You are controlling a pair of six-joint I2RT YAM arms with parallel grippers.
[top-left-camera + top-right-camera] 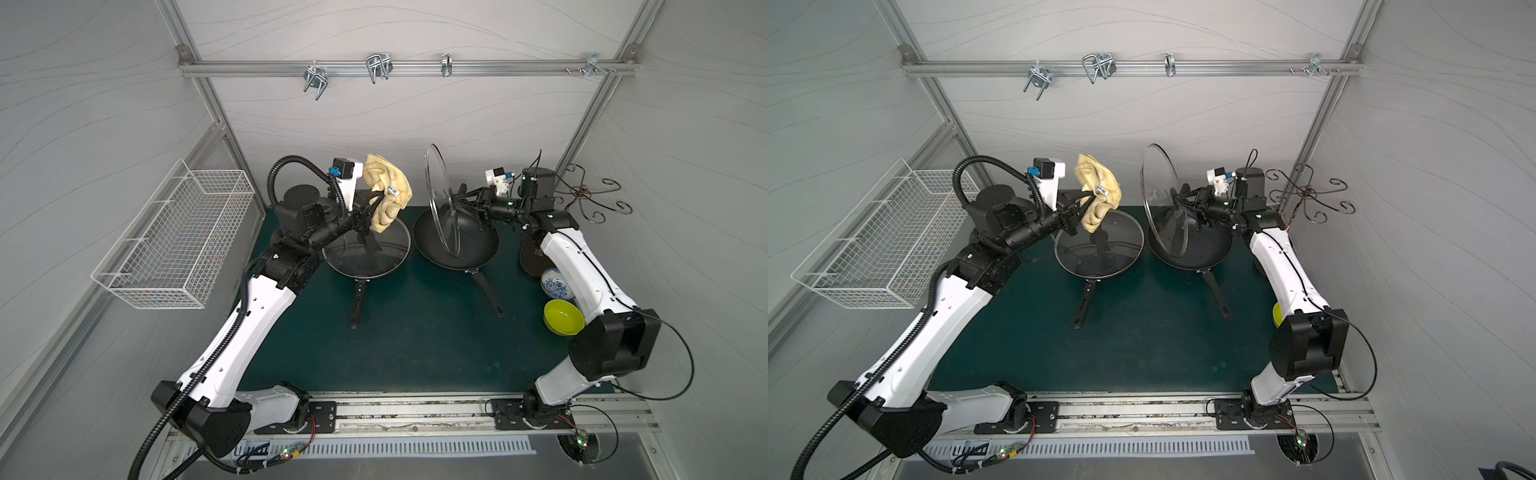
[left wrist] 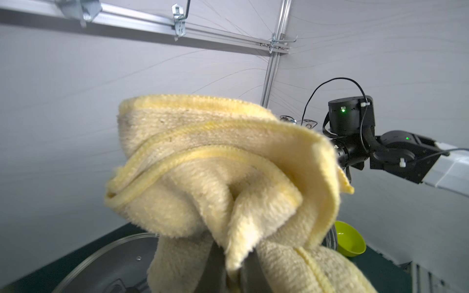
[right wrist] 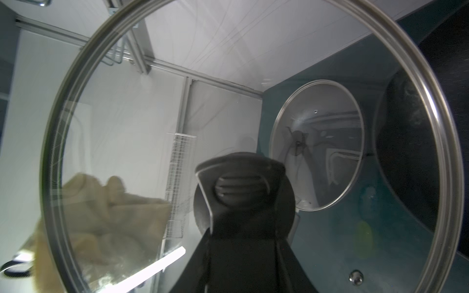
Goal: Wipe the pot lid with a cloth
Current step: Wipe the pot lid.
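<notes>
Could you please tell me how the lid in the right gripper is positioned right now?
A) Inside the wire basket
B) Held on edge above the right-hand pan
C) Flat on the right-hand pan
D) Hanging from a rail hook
B: the right gripper grips the lid by its knob, holding it on edge above the pan.

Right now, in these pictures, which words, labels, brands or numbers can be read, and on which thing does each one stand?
white tag sewn on the cloth: it carries dark blue print, too small and blurred to read.
pot lid: no print shows on its glass or rim.
No other word, number, brand or sign can be read in any view.
</notes>
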